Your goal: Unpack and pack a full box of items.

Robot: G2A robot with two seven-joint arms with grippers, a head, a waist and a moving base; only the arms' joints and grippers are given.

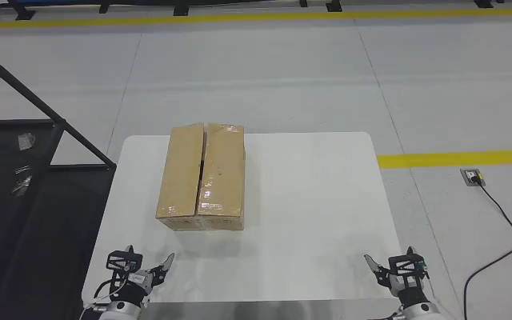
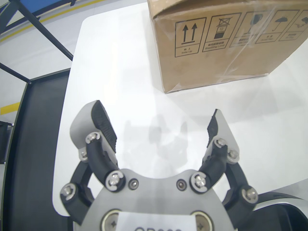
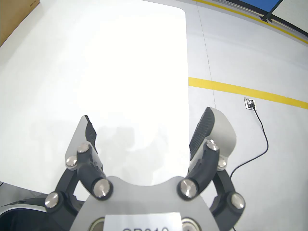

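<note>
A brown cardboard box [image 1: 202, 176] stands on the white table [image 1: 320, 208], left of its middle, with both top flaps down and clear tape over the seam. The left wrist view shows one side of the box [image 2: 216, 49], printed with handling symbols. A corner of the box [image 3: 14, 3] reaches into the right wrist view. My left gripper [image 1: 141, 267] hovers open at the table's near left corner, apart from the box, and in its own view the left gripper [image 2: 156, 118] holds nothing. My right gripper [image 1: 394, 265] is open and empty over the near right edge, as the right gripper [image 3: 149, 123] shows close up.
A black frame and dark bin [image 1: 32, 184] stand left of the table. Yellow floor lines [image 1: 444, 159] run right of and behind the table. A floor socket with a black cable [image 1: 472, 178] lies to the right. The table's right half [image 3: 108, 61] is bare.
</note>
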